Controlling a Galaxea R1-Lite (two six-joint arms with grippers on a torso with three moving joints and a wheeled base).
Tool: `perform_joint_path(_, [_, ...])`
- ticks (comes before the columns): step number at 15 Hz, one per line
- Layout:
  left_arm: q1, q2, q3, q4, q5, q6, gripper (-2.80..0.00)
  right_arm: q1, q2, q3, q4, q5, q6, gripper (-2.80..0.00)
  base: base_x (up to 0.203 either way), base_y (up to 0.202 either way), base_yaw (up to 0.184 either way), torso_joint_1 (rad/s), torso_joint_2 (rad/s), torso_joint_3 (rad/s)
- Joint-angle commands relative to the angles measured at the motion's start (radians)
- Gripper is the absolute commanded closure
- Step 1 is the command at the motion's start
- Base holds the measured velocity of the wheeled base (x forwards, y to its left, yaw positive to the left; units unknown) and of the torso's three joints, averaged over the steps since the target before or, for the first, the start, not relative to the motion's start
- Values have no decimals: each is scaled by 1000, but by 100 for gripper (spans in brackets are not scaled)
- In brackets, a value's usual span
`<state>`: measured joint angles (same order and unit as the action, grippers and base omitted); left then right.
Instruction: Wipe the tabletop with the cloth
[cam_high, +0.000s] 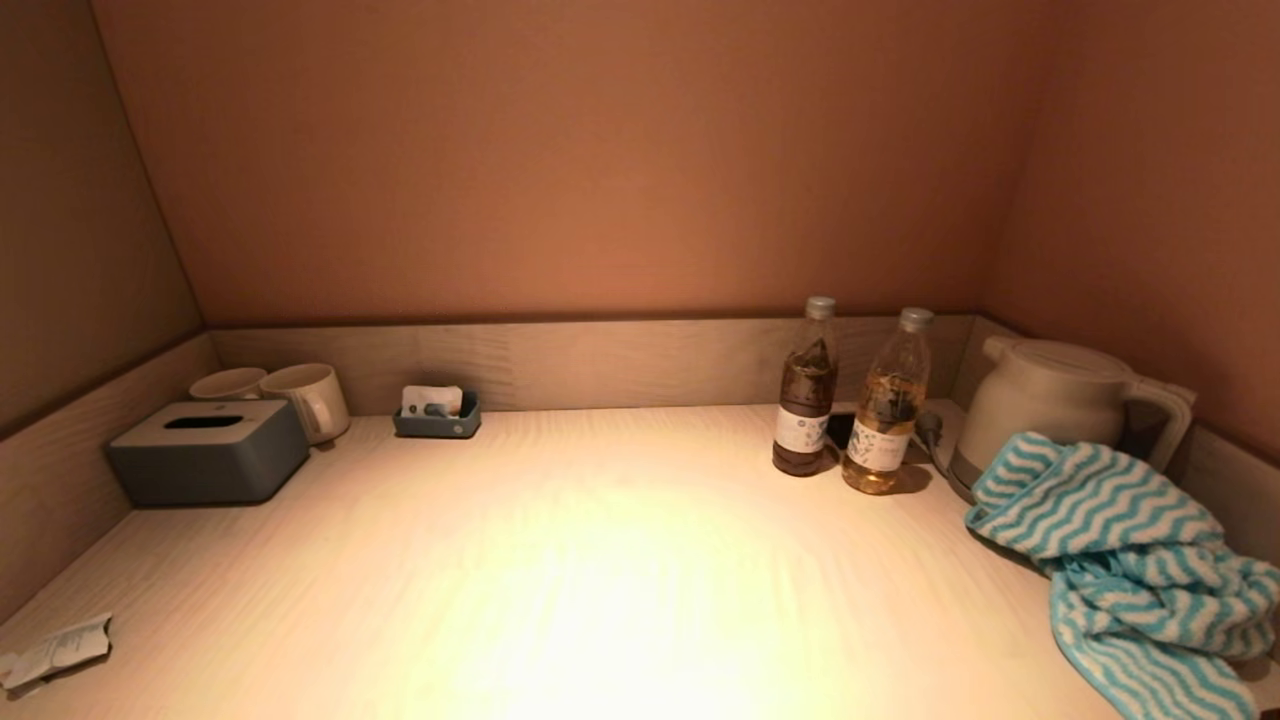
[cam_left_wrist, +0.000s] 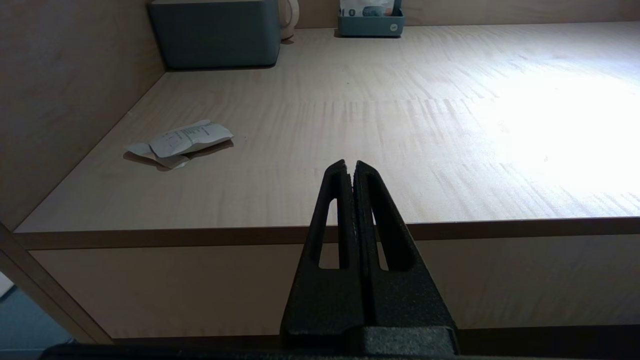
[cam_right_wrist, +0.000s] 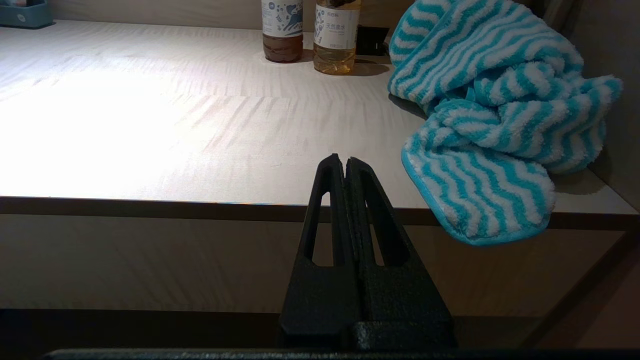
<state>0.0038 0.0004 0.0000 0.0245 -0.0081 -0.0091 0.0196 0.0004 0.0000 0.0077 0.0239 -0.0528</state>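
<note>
A teal and white striped cloth (cam_high: 1130, 560) lies bunched at the right front of the wooden tabletop (cam_high: 600, 580), one corner hanging over the front edge; it also shows in the right wrist view (cam_right_wrist: 495, 115). My right gripper (cam_right_wrist: 346, 162) is shut and empty, held before the table's front edge, left of the cloth's hanging corner. My left gripper (cam_left_wrist: 350, 167) is shut and empty, held before the front edge on the left side. Neither gripper shows in the head view.
Two drink bottles (cam_high: 805, 395) (cam_high: 885, 405) and a white kettle (cam_high: 1050, 400) stand at the back right. A grey tissue box (cam_high: 205, 450), two mugs (cam_high: 305, 400) and a small tray (cam_high: 437, 412) stand at the back left. Crumpled paper (cam_high: 55, 650) lies front left. Walls enclose three sides.
</note>
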Motion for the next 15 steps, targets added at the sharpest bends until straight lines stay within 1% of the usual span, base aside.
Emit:
perform_joint_path(1, [1, 0, 0, 0, -1, 0, 0, 0, 0, 0, 0, 1, -1, 0, 0, 0, 0, 0, 0, 0])
perform_joint_path(15, [1, 0, 0, 0, 0, 0, 0, 0, 0, 0, 0, 1, -1, 0, 0, 0, 0, 0, 0, 0])
